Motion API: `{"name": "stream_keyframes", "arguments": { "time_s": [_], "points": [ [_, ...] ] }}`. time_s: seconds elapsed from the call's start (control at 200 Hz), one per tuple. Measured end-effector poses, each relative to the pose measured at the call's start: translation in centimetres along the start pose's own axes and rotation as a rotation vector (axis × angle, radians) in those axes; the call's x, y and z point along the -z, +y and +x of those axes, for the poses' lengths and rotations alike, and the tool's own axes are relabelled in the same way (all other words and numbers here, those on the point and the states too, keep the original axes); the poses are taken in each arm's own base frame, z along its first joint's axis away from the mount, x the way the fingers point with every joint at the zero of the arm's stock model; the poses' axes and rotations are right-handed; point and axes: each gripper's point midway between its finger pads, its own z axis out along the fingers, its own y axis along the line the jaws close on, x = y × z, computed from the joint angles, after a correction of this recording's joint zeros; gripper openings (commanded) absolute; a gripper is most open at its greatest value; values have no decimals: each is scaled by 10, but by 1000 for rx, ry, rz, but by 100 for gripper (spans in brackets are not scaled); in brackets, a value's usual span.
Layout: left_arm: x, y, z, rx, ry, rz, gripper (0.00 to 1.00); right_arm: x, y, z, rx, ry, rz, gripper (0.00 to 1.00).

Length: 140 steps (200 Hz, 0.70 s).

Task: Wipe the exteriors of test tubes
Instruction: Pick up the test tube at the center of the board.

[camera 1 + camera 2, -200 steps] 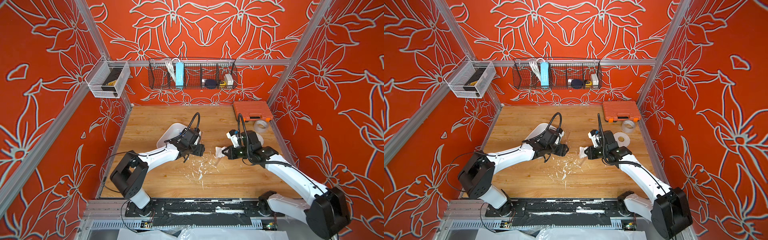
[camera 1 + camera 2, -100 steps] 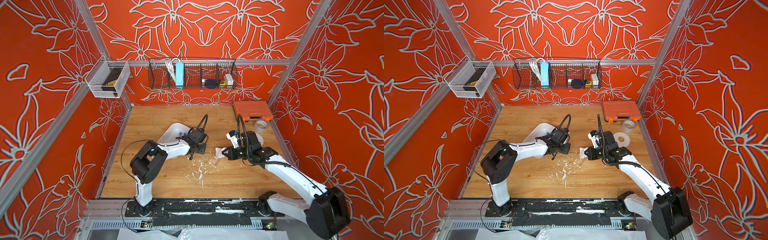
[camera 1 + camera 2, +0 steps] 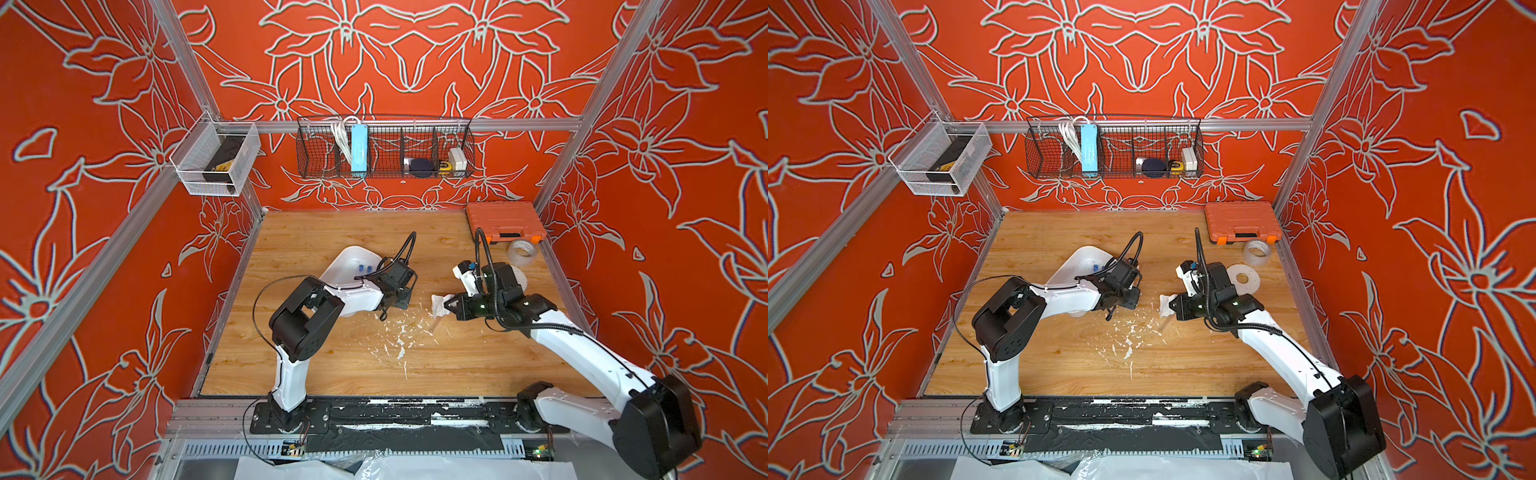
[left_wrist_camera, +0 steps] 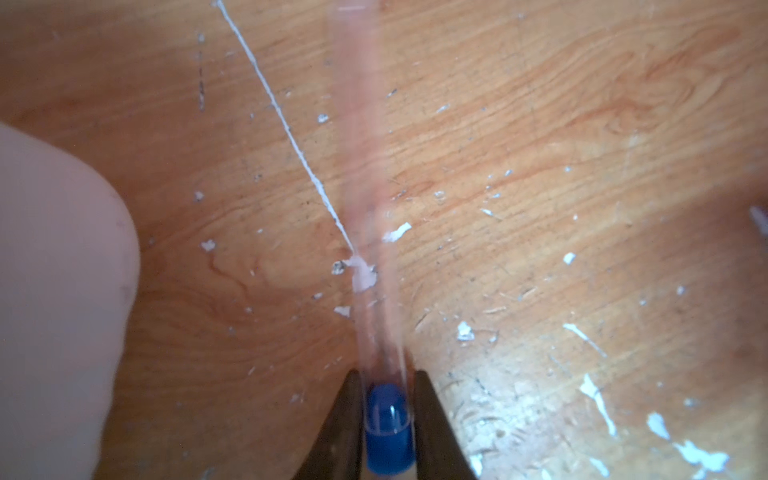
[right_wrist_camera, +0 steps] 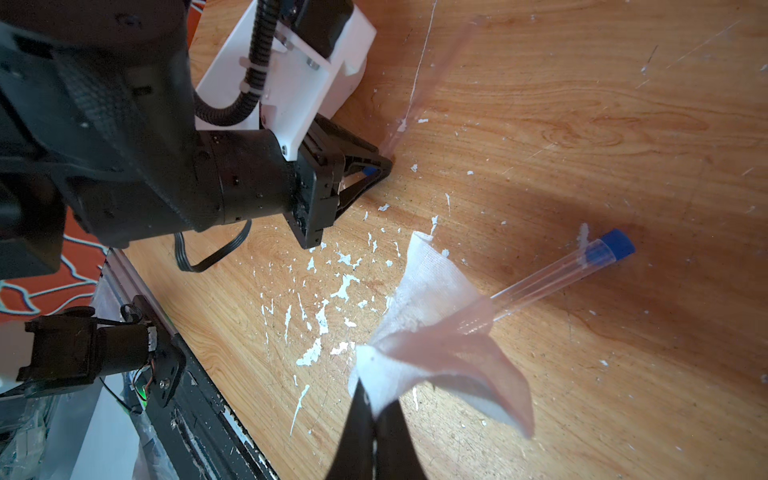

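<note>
Blue-capped clear test tube (image 4: pixel 380 340), white tissue (image 5: pixel 432 291)

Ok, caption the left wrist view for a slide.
Left end effector clamps a blue-capped test tube over the shred-littered table.

We record for this worktop (image 3: pixel 332 365) four blue-capped test tubes (image 4: pixel 374 324) (image 5: pixel 548 282) (image 3: pixel 360 268) (image 3: pixel 368 269), one white tissue (image 5: pixel 432 291), one white tray (image 3: pixel 349 257), one orange case (image 3: pixel 503 218), one tape roll (image 3: pixel 521 251), one white disc (image 3: pixel 1244 278), two wire baskets (image 3: pixel 384 151) (image 3: pixel 216 160) and two pincers (image 4: pixel 386 374) (image 5: pixel 374 399).

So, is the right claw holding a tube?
No: the right gripper pinches only the tissue, while the left gripper grips a tube by its capped end.
</note>
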Motion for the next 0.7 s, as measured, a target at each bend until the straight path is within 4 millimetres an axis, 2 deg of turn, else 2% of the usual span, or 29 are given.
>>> {"name": "stream_keyframes", "arguments": {
  "time_s": [0.18,0.345,0.44,0.581,0.701],
  "points": [
    [7,-10,7,26,3,75,10,0,0,0,0,0,0,0],
    [29,-20,26,63,38,178,10,0,0,1,0,1,0,0],
    [54,-32,25,91,21,271,10,0,-1,4,-2,4,-2,0],
    [103,-52,16,143,-51,444,10,-1,4,5,5,1,-23,0],
    [136,-63,15,183,-92,570,10,-4,12,7,24,1,-46,0]
  ]
}}
